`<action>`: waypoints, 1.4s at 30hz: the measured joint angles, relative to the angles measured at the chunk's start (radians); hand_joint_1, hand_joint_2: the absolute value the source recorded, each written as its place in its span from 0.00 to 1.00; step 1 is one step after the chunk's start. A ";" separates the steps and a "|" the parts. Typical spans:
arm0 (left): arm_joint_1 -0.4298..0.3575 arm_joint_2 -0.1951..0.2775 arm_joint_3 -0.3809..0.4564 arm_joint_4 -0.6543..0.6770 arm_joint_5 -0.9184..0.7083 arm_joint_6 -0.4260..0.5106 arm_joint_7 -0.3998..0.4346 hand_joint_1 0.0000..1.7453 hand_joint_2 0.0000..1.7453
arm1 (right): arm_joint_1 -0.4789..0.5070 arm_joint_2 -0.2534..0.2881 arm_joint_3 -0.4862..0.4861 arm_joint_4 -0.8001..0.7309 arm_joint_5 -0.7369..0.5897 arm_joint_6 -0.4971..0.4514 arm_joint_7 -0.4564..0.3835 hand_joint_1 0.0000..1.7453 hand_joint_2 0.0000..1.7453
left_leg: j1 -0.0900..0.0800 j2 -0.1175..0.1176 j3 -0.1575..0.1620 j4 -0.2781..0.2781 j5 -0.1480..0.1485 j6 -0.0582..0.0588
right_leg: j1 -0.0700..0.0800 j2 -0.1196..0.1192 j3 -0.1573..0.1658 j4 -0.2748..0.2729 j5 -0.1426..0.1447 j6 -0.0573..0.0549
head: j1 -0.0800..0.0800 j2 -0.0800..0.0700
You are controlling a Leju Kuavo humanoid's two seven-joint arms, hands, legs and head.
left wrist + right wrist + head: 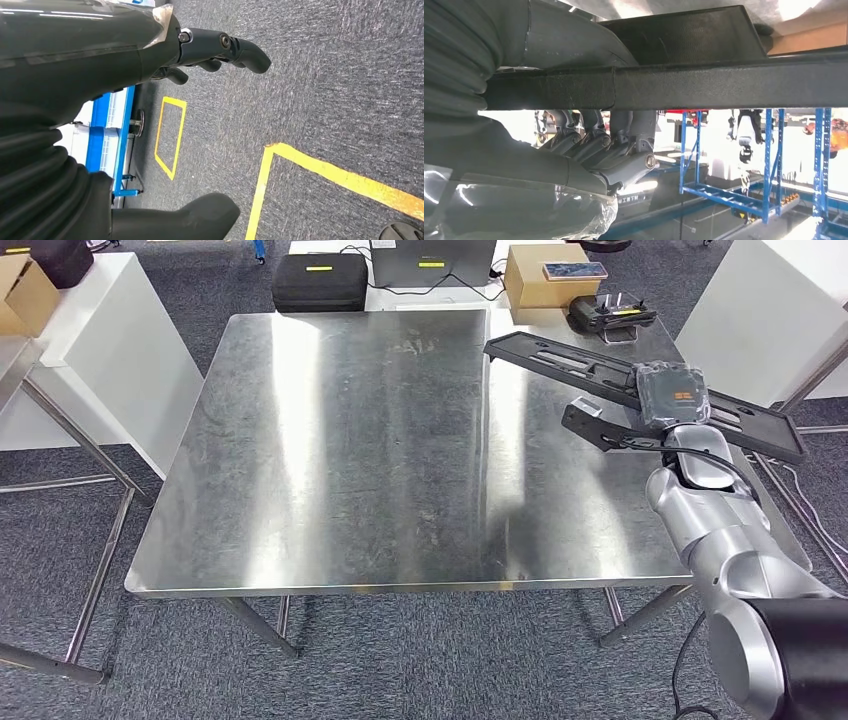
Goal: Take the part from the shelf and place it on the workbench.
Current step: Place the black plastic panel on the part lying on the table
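Part (560,360) in my right hand (672,398), fingers clamped around it at right of frame; this long black moulded panel runs upper-left to lower-right above the steel workbench (380,470); left hand (210,55) hangs loosely curled, holding nothing, well away

The right hand (672,392) grips a long black plastic part (560,357) over the workbench's (380,460) right edge, near the far right corner. The part runs slantwise from above the far right of the steel top out past the right edge. Beyond the far edge lie a black zip case (320,282) and a cardboard box (545,278), with a black controller-like device (612,315) at the far right corner.
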 joint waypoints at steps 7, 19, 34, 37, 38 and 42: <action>0.000 0.000 0.023 0.000 0.000 0.003 -0.007 0.00 1.00 | 0.000 -0.002 -0.013 0.000 -0.009 0.039 0.000 1.00 1.00 | -0.001 0.000 0.000 0.001 0.002 0.002 | 0.000 0.000 0.001 0.000 0.002 0.002 | 0.000 0.000; 0.000 -0.008 0.108 0.000 0.000 0.013 -0.027 0.00 1.00 | 0.000 0.003 -0.030 0.000 -0.016 0.104 -0.010 1.00 1.00 | 0.003 -0.001 0.007 -0.008 -0.002 0.024 | -0.002 0.000 0.005 -0.005 0.000 0.013 | -0.001 0.000; -0.001 -0.023 0.148 -0.001 0.001 0.022 -0.043 0.00 1.00 | 0.007 0.006 -0.030 0.003 0.014 0.107 0.030 1.00 1.00 | 0.030 -0.009 0.016 0.011 -0.020 0.008 | -0.033 0.009 -0.022 0.012 0.021 0.047 | -0.003 0.000; 0.000 -0.022 0.151 -0.001 0.001 0.021 -0.042 0.00 1.00 | 0.006 0.007 -0.030 0.003 0.020 0.107 0.034 1.00 1.00 | 0.031 -0.009 0.018 0.007 -0.015 0.025 | -0.029 0.012 -0.024 0.012 0.022 0.042 | -0.004 0.000; 0.000 -0.022 0.151 -0.001 0.001 0.021 -0.042 0.00 1.00 | 0.006 0.008 -0.030 0.003 0.022 0.107 0.035 1.00 1.00 | 0.032 -0.009 0.018 0.006 -0.014 0.026 | -0.028 0.012 -0.024 0.012 0.023 0.041 | -0.004 0.000; 0.000 -0.021 0.156 -0.001 0.001 0.022 -0.040 0.00 1.00 | 0.006 0.010 -0.030 0.003 0.028 0.107 0.035 1.00 1.00 | 0.032 -0.009 0.020 0.002 -0.013 0.027 | -0.025 0.013 -0.024 0.013 0.022 0.038 | -0.004 0.000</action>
